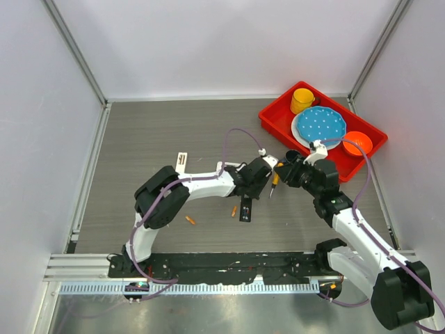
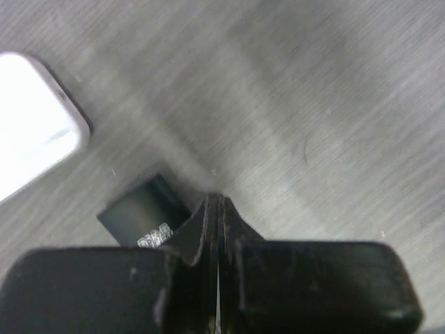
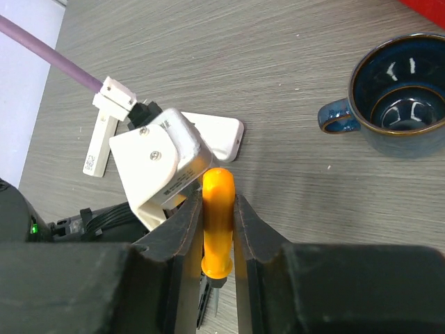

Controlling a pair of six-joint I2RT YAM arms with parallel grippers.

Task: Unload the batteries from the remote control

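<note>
Left gripper (image 2: 215, 200) is pinched fully shut, fingertips pressed flat together with nothing between them as far as I can see. It's pointing down at the table (image 1: 153, 139). Right by its tips is one black oblong piece (image 2: 142, 217) with a small label on it. I can't tell if that's a remote or just a cover.

Right gripper (image 3: 217, 203) sits just beside the left one, clamped narrow on the orange handle of the one screwdriver (image 3: 218, 236), blade pointing down.

Batteries (image 1: 234, 210): I count two out on the table, both orange. One is just beside the black piece, on the arm-base side of the left gripper. The other one (image 1: 190, 220) is further off toward the left arm's base, well apart from both grippers.

Just ahead of the right gripper, half hidden under the left wrist's white camera housing (image 3: 158, 167), is one white remote (image 3: 221, 136) lying flat. Past that, off to the left, is one thin white strip (image 3: 97, 149) with a label at its end.

Ahead and right of the right gripper stands one dark blue mug (image 3: 403, 90), upright, handle toward the gripper.

Furthest out, beyond the right gripper, is one red tray (image 1: 272, 120) holding one yellow cup (image 1: 302, 99), one blue dotted plate (image 1: 320, 125) and one orange bowl (image 1: 357, 143).
</note>
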